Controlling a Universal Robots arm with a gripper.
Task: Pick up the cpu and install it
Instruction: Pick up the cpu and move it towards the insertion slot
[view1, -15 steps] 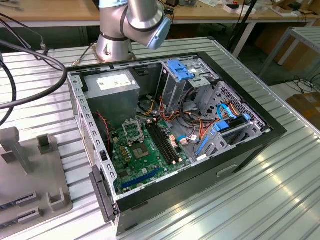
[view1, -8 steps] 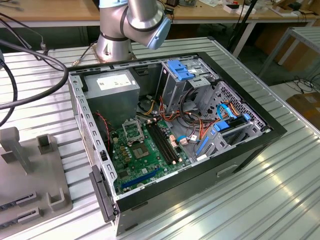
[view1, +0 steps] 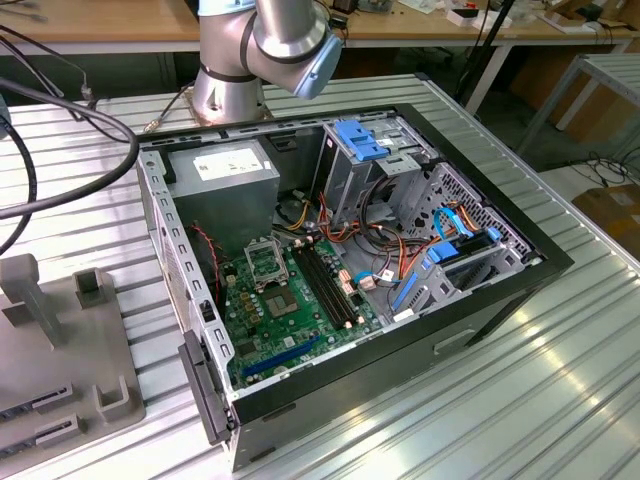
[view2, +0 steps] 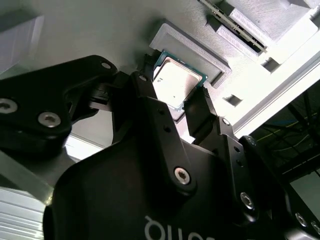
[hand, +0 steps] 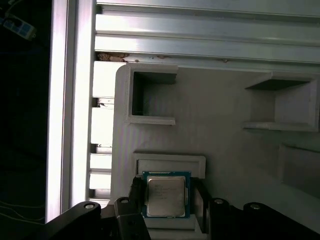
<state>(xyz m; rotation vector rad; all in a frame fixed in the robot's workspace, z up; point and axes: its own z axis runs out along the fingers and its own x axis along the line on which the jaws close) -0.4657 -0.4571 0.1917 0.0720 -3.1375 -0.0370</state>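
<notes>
The cpu (hand: 165, 196) (view2: 176, 82), a small flat square with a silver-grey top and a green rim, lies at a raised recess of the grey parts holder (hand: 225, 100) (view2: 100, 30). My gripper (hand: 167, 199) (view2: 172, 86) straddles it in both wrist views. One black finger (hand: 136, 192) (view2: 145, 80) presses against one edge and the other against the opposite edge, with no gap visible. In the exterior view the open computer case (view1: 520, 270) lies on its side, and the framed motherboard socket (view1: 262, 262) is bare.
The grey parts holder (view1: 60, 340) sits at the exterior view's left, beside the case on a ribbed metal table (view1: 480, 400). Inside the case are a grey power-supply box (view1: 225, 175), memory slots (view1: 325, 285), loose cables (view1: 400, 255) and blue drive brackets (view1: 360, 140). Black cables (view1: 60, 110) cross the far left.
</notes>
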